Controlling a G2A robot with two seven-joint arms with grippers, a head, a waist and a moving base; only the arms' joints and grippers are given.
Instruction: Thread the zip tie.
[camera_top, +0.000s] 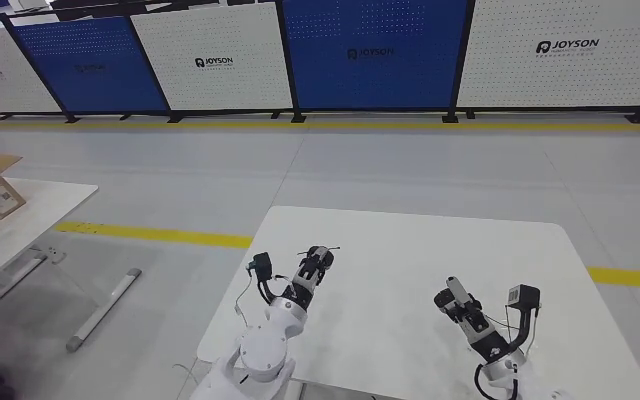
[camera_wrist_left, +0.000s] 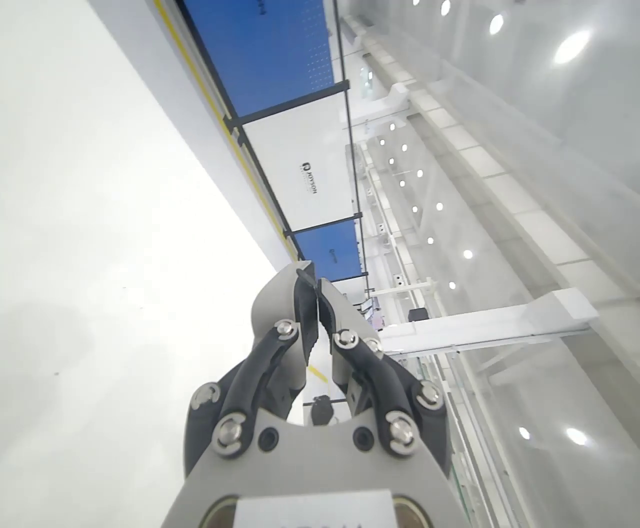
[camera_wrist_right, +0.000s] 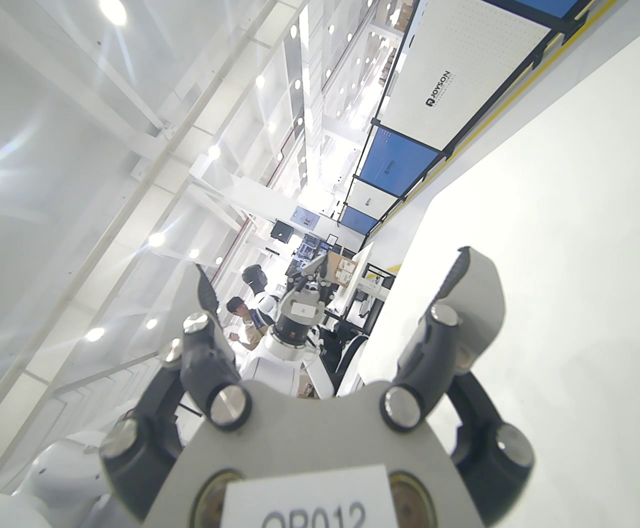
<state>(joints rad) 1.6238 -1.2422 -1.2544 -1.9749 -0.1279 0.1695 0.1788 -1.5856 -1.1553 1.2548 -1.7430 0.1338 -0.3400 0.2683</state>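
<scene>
Hovering above the table, left fingers pinching the zip tie (thin, black), right fingers spread wide.

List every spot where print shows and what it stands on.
White wall panels: a brand logo, left unquoted.
Blue wall panels: a fainter logo, too small to read.
Right label, on the right tool: print cut off at the edge.
Left label, on the left tool: print cut off too.
</scene>
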